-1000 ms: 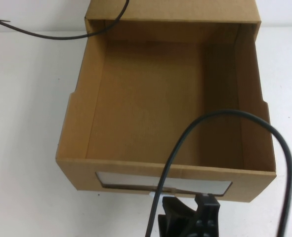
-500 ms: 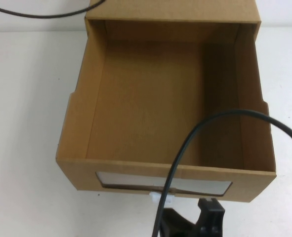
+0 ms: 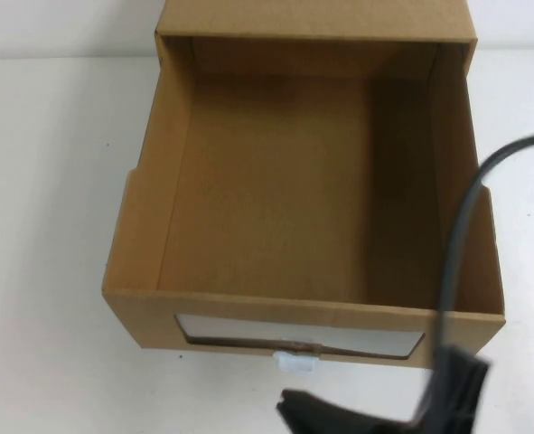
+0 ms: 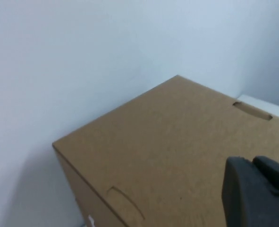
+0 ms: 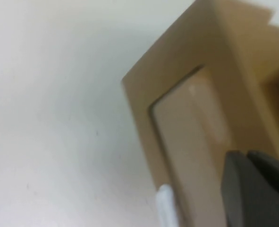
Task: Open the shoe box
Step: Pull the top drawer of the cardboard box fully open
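My left claw (image 4: 253, 189) above the far end of the brown cardboard shoe box (image 3: 140, 312) and right claw (image 5: 248, 189) near its front have just shut, seemingly empty, leaving it open on the white tabletop (image 3: 41, 181).

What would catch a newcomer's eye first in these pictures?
The brown shoe box, mid-table, stands open and empty, with a white tab on its near wall. The shut right gripper hangs before that wall, its dark cable crossing the box's right side. The shut left gripper hovers over the far cover.
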Available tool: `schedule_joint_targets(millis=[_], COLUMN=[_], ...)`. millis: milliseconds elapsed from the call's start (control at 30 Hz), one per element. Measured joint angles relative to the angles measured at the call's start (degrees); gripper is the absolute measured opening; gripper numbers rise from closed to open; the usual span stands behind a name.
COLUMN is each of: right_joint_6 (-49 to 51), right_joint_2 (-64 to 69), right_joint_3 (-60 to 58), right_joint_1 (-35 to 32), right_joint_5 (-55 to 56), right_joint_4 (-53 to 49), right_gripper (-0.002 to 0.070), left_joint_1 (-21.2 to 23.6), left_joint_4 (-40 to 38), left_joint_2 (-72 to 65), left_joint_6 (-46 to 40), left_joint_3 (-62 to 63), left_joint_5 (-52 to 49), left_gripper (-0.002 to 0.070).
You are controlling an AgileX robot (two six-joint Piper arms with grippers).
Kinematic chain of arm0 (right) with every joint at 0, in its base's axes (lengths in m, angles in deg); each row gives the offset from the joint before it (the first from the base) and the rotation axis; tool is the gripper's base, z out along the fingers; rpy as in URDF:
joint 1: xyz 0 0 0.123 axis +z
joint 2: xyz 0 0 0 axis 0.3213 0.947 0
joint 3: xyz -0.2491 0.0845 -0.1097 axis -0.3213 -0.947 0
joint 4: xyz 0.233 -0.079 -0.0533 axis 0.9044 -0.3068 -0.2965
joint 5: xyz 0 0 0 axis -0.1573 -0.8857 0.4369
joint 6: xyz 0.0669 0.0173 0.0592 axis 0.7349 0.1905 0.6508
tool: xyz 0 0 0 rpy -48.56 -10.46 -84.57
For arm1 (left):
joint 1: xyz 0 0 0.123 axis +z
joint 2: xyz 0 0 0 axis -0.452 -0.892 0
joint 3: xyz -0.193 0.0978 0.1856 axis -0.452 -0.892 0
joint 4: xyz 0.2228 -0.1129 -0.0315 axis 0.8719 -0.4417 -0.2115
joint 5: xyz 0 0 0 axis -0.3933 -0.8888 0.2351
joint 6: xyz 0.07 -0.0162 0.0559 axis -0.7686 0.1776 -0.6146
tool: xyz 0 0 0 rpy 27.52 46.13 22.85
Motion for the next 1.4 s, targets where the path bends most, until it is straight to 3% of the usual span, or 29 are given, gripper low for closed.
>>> schedule_joint_targets(millis=[133, 267, 567, 733, 867, 1033, 1400], right_joint_6=[0.00, 0.08, -1.83, -3.56, -5.99, -7.81, -8.29], right_joint_2=[-8.81, -18.41, -32.01, -33.54, -33.54, -33.54, -33.54], right_joint_3=[-0.10, -1.04, -2.87, -2.87, -2.89, -2.99, -2.99], right_joint_1=[0.00, 0.02, 0.02, 0.02, 0.02, 0.02, 0.02], right_joint_5=[-4.47, -11.99, -13.02, -11.75, -11.38, -10.53, -6.75], right_joint_4=[0.00, 0.00, 0.00, 0.00, 0.00, 0.00, 0.00], right_gripper=[-0.0018, -0.0018, -0.0018, -0.0018, -0.0018, -0.0018, -0.0018], left_joint_1=[0.00, 0.00, 0.00, 0.00, 0.00, 0.00, 0.00], left_joint_4=[6.41, 10.35, 10.88, 11.88, 15.16, 25.36, 29.22], left_joint_2=[4.29, 12.10, 50.17, 71.48, 82.12, 88.12, 88.54], left_joint_6=[3.59, 4.73, 5.31, 8.61, 14.13, 25.54, 29.10], left_joint_3=[-4.39, -17.11, -67.30, -89.19, -98.51, -101.04, -101.16], left_joint_5=[-1.88, -0.54, 32.49, 40.12, 39.77, 32.63, 9.32], left_gripper=[0.0000, 0.0000, 0.0000, 0.0000, 0.0000, 0.0000, 0.0000])
